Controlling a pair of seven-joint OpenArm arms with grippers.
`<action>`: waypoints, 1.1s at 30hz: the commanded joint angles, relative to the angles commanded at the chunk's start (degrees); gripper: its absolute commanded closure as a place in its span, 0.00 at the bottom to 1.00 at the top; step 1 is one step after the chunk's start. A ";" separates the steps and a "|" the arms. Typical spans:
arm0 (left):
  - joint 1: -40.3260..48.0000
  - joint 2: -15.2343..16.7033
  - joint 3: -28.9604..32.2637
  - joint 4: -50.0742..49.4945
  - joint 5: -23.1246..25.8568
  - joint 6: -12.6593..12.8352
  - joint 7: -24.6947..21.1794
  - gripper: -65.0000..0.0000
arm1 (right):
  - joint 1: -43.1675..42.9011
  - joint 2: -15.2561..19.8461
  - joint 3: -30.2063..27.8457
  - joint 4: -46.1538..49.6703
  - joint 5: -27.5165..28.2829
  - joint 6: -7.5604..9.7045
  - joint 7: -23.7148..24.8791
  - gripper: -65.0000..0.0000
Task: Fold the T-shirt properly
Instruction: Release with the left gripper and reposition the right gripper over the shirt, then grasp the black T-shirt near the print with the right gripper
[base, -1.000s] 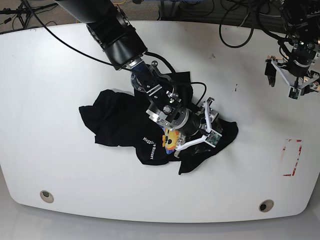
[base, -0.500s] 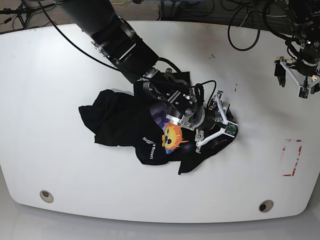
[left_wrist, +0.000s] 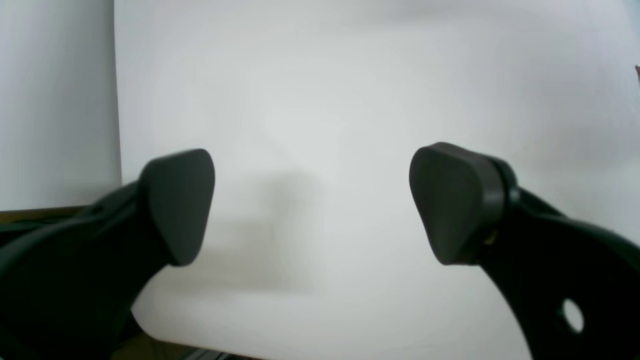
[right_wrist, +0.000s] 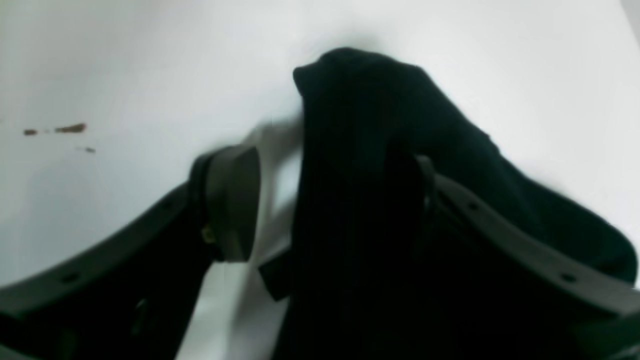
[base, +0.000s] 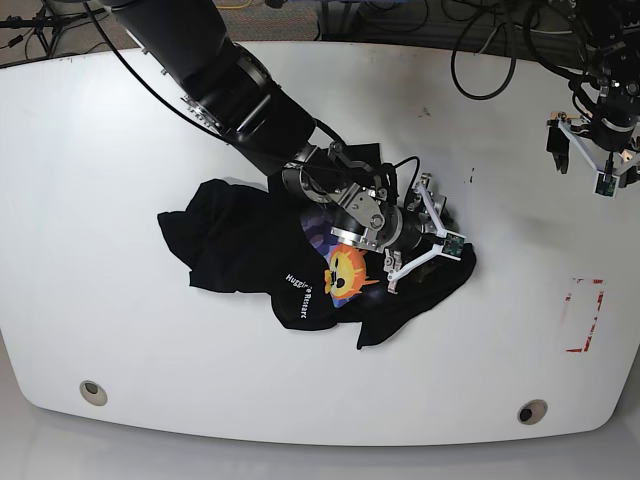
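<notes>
Right gripper (right_wrist: 325, 200) gapes around a limp fold of the crumpled black cotton T-shirt (base: 250, 245); soft, light stuff — grab hems. Left gripper (left_wrist: 312, 200) wide, empty.

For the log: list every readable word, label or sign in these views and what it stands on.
"Hugging" on the T-shirt, white lettering beside the emoji print.
A second white word beside it: partly legible, seems to read "Research".
Red marking on the table: an outline, no text.
Both wrist views: none.
</notes>
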 joint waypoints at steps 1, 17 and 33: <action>0.00 0.00 0.00 0.00 0.00 0.00 0.00 0.04 | 0.18 0.00 0.09 -0.53 0.00 0.00 0.53 0.42; 0.09 0.00 0.09 0.00 -0.09 0.00 0.00 0.04 | 1.41 0.00 3.96 -3.34 -0.18 -0.09 1.49 0.66; -0.35 0.00 5.98 0.09 -0.18 0.00 0.00 0.04 | -1.76 1.92 8.53 12.84 -0.35 -2.64 -5.36 1.00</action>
